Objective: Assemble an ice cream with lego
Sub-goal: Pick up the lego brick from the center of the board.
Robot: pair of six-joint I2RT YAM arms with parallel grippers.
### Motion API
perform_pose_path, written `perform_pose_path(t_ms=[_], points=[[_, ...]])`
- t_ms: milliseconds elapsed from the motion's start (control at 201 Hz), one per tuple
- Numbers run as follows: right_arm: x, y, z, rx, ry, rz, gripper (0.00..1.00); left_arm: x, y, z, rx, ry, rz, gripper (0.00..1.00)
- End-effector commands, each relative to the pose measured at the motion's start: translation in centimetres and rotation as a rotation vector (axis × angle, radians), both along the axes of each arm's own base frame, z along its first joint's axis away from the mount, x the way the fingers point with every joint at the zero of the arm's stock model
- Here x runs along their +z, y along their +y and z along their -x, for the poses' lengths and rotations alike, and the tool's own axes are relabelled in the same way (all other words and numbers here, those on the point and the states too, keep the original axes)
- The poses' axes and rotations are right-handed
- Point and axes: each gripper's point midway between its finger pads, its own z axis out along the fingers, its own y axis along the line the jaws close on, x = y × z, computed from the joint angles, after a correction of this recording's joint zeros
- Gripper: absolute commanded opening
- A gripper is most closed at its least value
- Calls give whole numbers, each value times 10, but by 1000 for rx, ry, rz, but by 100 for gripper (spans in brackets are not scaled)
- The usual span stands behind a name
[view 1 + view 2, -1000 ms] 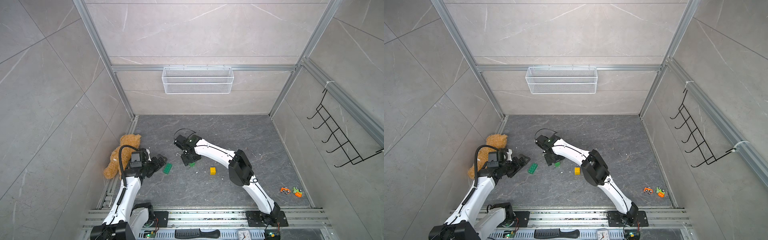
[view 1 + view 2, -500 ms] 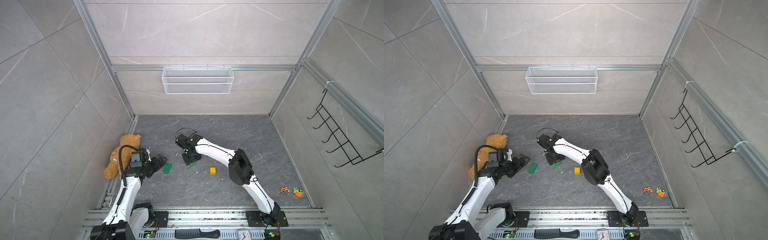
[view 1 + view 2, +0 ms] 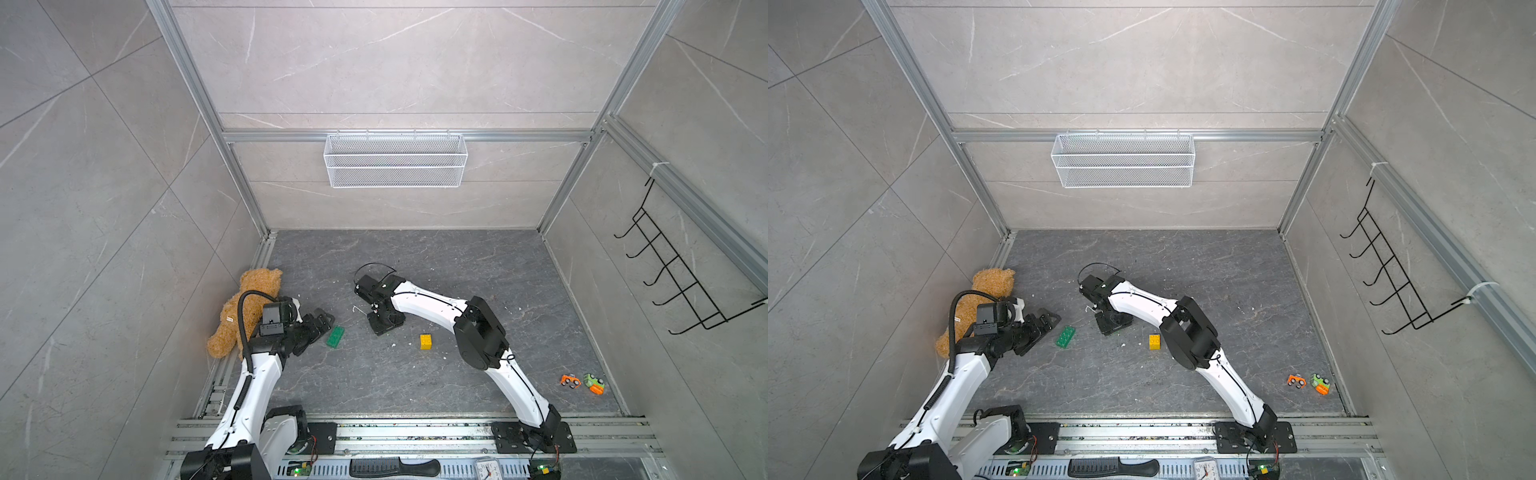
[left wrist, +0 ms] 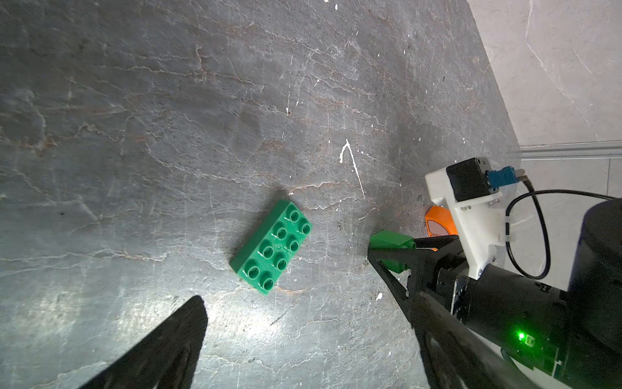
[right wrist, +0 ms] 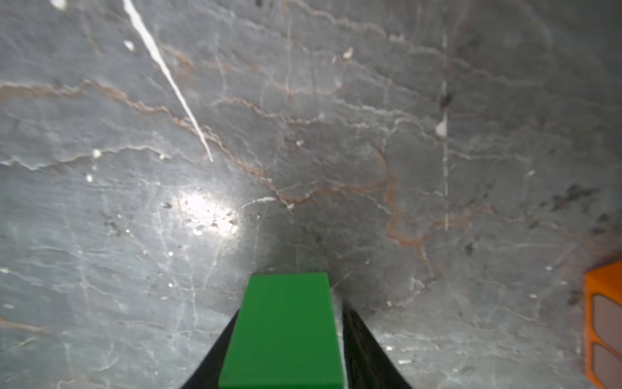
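The right gripper (image 3: 384,322) has narrowed around the small green brick (image 5: 286,330) near the yellow brick (image 3: 425,341). The wire basket (image 3: 395,166) hangs on the wall far behind it. Open floor (image 3: 374,374) separates it from the long green brick (image 3: 335,336) by the spread left gripper (image 3: 318,326).

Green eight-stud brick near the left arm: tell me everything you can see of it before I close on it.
The green eight-stud brick is a glossy plastic rectangle with two rows of four hollow round studs facing up and no visible damage. It lies flat and loose on the dark stone-look floor, joined to no other piece. It sits just ahead of the open left end effector, turned diagonal to its fingers and touching neither. Only the floor touches it.
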Motion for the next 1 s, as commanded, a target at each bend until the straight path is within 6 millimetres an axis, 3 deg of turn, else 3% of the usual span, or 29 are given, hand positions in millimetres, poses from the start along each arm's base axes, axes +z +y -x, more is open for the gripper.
perform_pose_path(t_ms=[0,418,607,722,996], points=[[21,1,-6,-14,-55,-34,47,10,-2,-3,-14,-17,7,97],[34,3,-8,-9,-84,-61,49,10,-1,-4,-19,-14,1,97],[26,2,-6,-8,-65,-49,39,10,-1,-5,-18,-17,0,97],[30,-1,-6,-13,-70,-44,27,11,-1,-5,-19,-17,1,97],[89,-24,9,-117,-133,-88,13,16,-10,-10,-77,-38,-42,97]])
